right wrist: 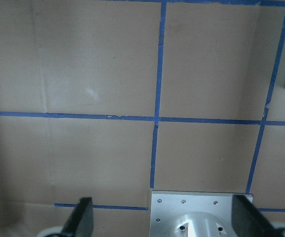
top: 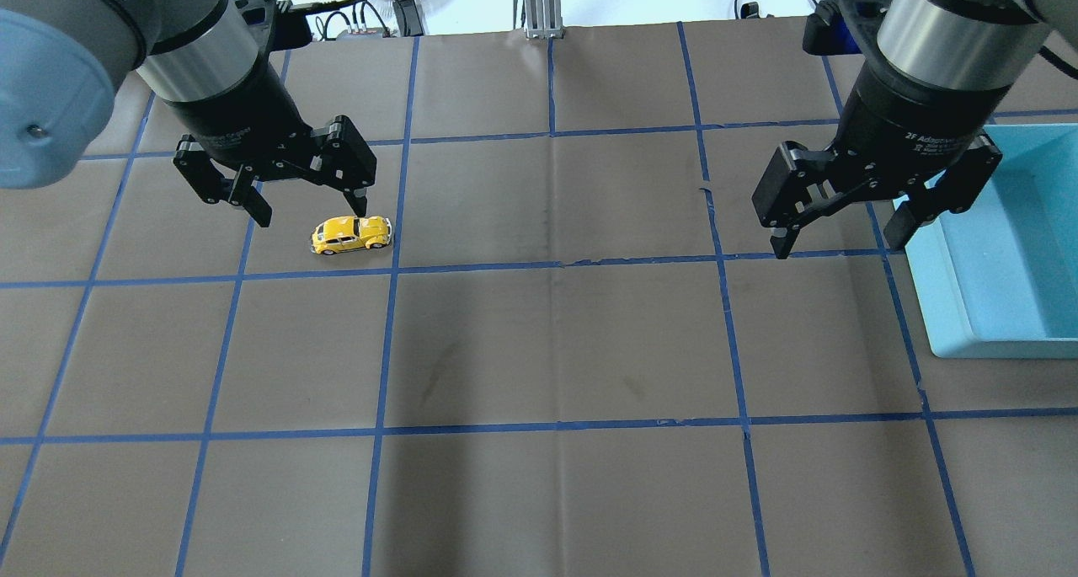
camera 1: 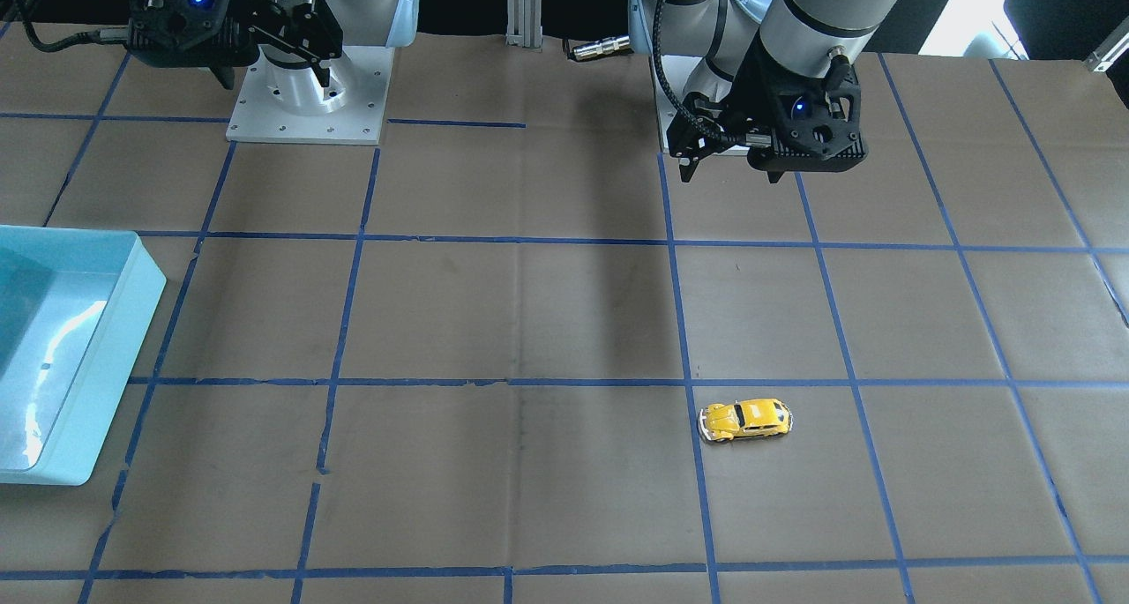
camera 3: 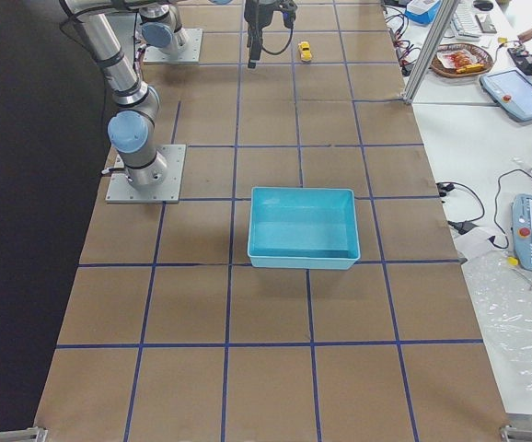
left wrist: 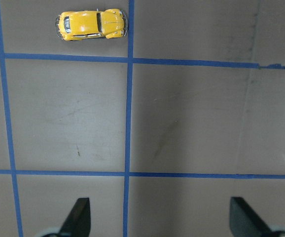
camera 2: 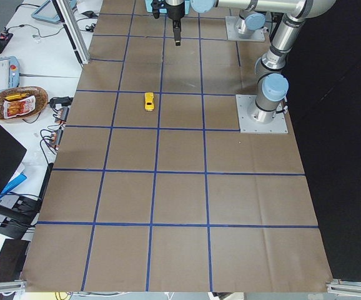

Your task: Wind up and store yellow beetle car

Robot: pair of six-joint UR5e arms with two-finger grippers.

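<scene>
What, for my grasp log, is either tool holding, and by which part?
Nothing: left tool and right tool are open; the yellow car sits free on the table.

The left gripper [top: 310, 211] and the right gripper [top: 838, 242] both hang in the air, pointing straight down (wrists vertical), each with jaws spread wide apart.

Brown table [top: 539, 349] — blue tape grid [top: 552, 264], white bench [camera 3: 450, 129] alongside

blue bin [top: 994, 341] cropped, yellow beetle car [camera 2: 148, 101] tiny
</scene>
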